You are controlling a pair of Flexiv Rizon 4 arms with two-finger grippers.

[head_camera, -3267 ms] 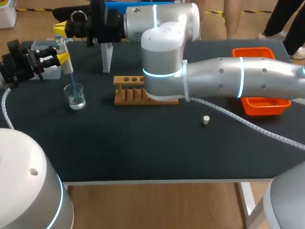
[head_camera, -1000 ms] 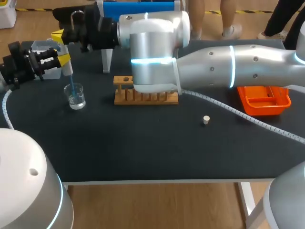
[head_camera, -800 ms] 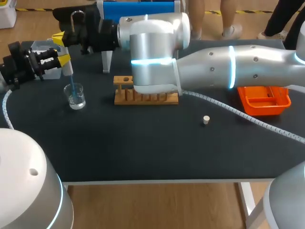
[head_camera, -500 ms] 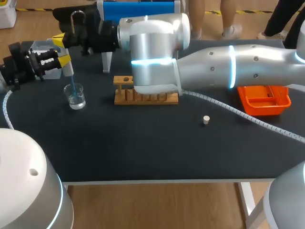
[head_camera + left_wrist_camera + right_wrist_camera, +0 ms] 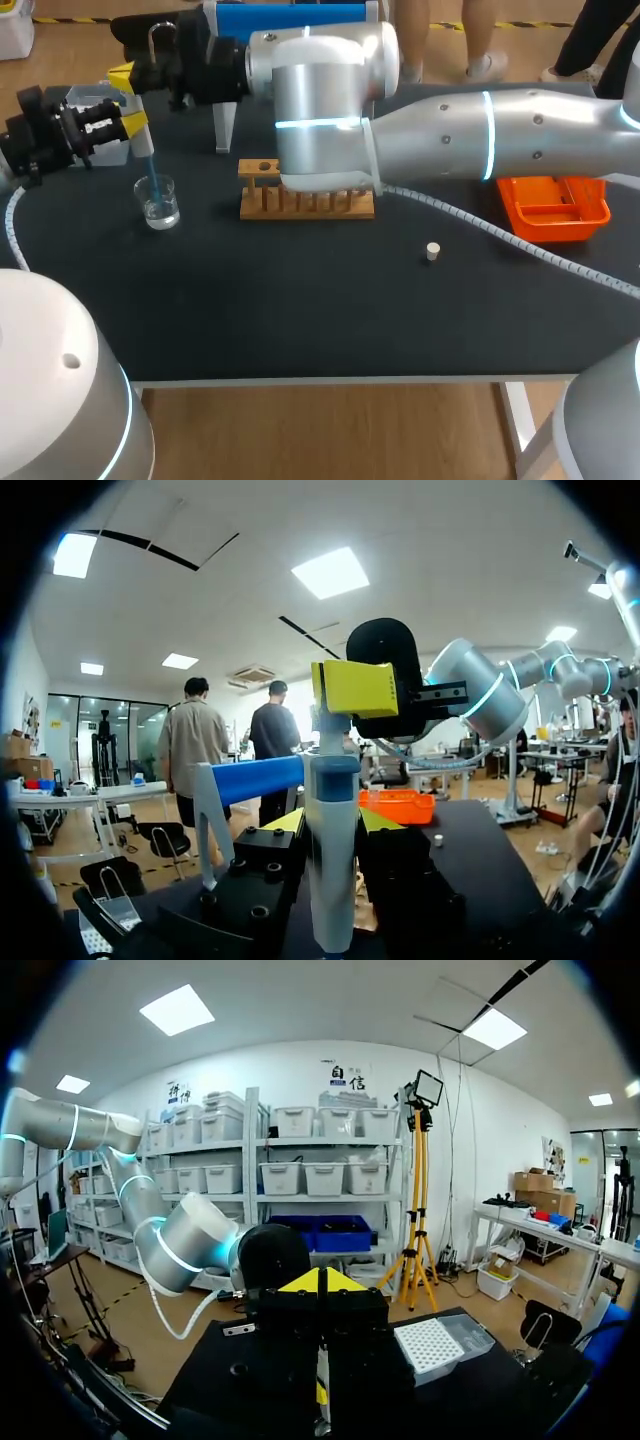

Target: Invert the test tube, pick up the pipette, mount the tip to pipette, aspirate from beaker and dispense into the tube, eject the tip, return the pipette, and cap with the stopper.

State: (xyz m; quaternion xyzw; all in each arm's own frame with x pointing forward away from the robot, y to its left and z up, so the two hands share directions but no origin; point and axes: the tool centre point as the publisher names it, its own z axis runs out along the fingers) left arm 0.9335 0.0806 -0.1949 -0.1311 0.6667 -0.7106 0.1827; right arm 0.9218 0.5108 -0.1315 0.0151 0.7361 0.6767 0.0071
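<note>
My left gripper [image 5: 135,122] is shut on the white and blue pipette [image 5: 143,142], held upright at the table's far left. Its blue tip [image 5: 152,182] dips into the glass beaker [image 5: 158,203], which holds clear liquid. My right arm reaches across the table; its gripper [image 5: 122,73] is shut and sits on top of the pipette. In the left wrist view the pipette [image 5: 331,850] stands between my fingers, with the right gripper's yellow tip [image 5: 355,688] on its head. The wooden rack [image 5: 262,170] is half hidden by the right arm. The stopper [image 5: 432,251] lies on the mat.
A tip box [image 5: 98,105] stands just behind the left gripper and shows ahead of the right gripper [image 5: 432,1345]. The pipette stand [image 5: 226,118] with its blue bar is behind the rack. An orange tray [image 5: 553,212] sits at the right.
Since the earliest frame the right arm's elbow has swung back and left, covering the far part of the orange tray. Over the last second its gripper dipped slightly and came back; the left arm kept still.
</note>
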